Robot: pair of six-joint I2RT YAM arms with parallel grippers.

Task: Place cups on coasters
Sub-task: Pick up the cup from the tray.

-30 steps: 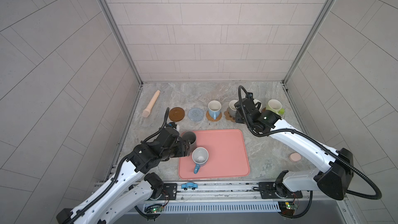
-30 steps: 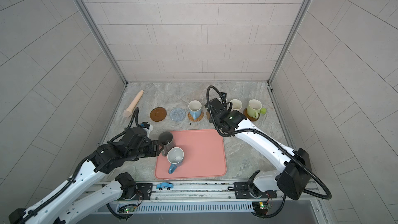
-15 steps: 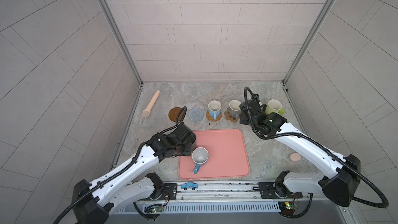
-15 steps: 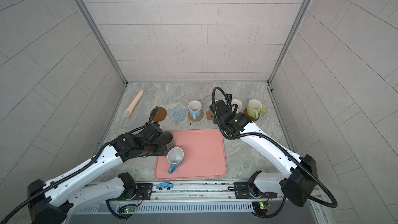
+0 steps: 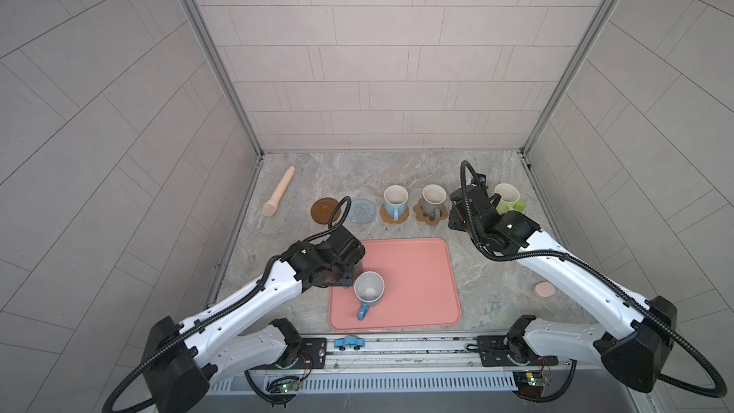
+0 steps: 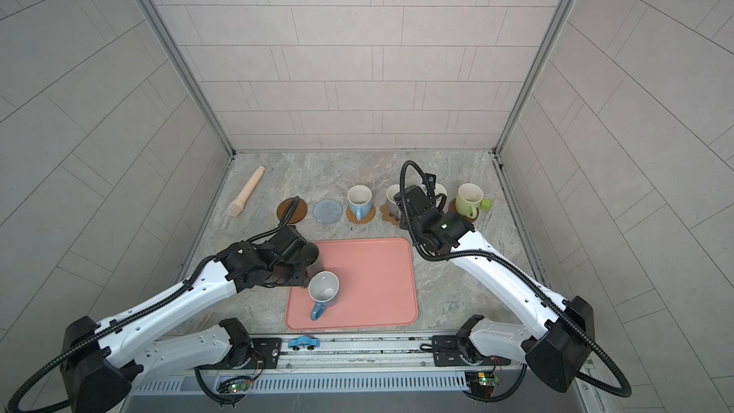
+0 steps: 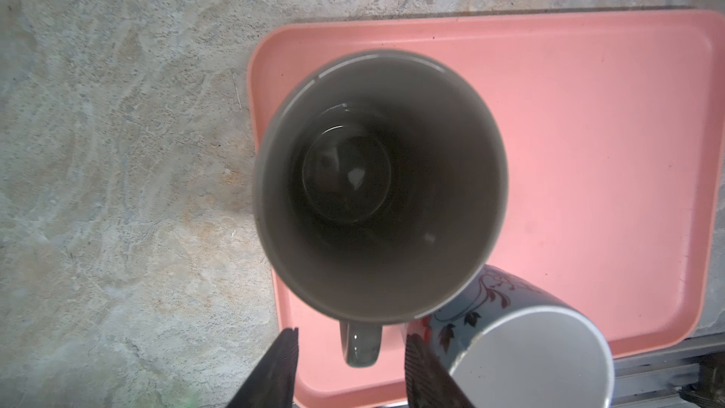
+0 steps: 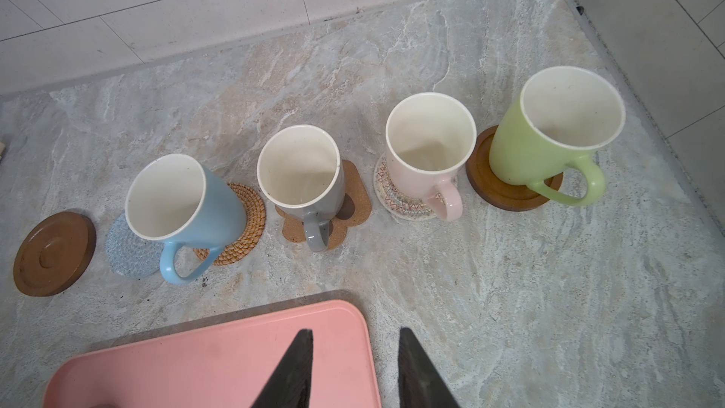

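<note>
Left wrist view: fingers straddle the dark mug's handle

The left gripper (image 7: 352, 337) stands parted, unclenched, its fingers on either side of the dark grey mug's (image 7: 376, 190) handle with gaps showing. That mug stands just ahead of it on the pink tray's (image 7: 588, 131) corner. The right gripper (image 8: 356, 332) hangs parted and empty, with the pink mug (image 8: 427, 151) on the cream coaster (image 8: 396, 198) ahead.

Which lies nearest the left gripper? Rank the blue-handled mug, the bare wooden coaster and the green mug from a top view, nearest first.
1. Blue-handled mug, on the pink tray, just beside the left gripper.
2. Bare wooden coaster, farther back, at the row's left end.
3. Green mug, at the row's far right end.
</note>
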